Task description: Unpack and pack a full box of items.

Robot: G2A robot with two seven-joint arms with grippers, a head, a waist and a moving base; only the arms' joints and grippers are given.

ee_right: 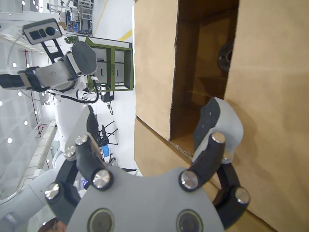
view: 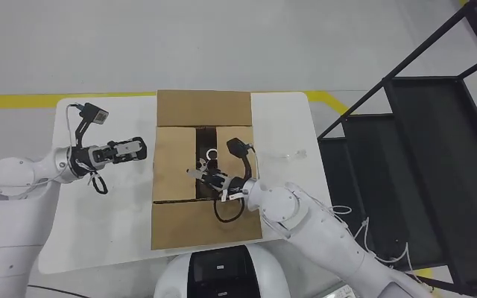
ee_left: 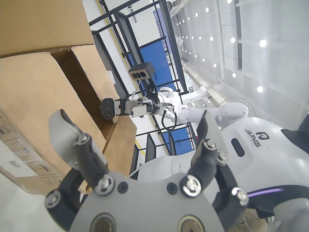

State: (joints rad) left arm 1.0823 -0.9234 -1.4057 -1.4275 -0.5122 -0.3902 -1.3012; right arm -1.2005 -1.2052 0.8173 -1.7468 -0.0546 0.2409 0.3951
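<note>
A brown cardboard box (view: 173, 164) sits mid-table with its flaps spread and a narrow opening (view: 206, 141) in the middle. My right gripper (view: 203, 173) hangs over that opening, open and holding nothing. In the right wrist view the gripper (ee_right: 154, 121) has one finger (ee_right: 217, 119) at the edge of a flap, and a dark round item (ee_right: 224, 57) lies deep in the box (ee_right: 154, 49). My left gripper (view: 133, 149) stands open and empty beside the box's left flap; in the left wrist view it (ee_left: 134, 131) faces the box (ee_left: 36, 92).
A small clear plastic piece (view: 287, 155) lies on the white table (view: 104, 223) to the right of the box. A black metal stair frame (view: 417, 164) stands off the table's right edge. Bare tabletop lies left of the box.
</note>
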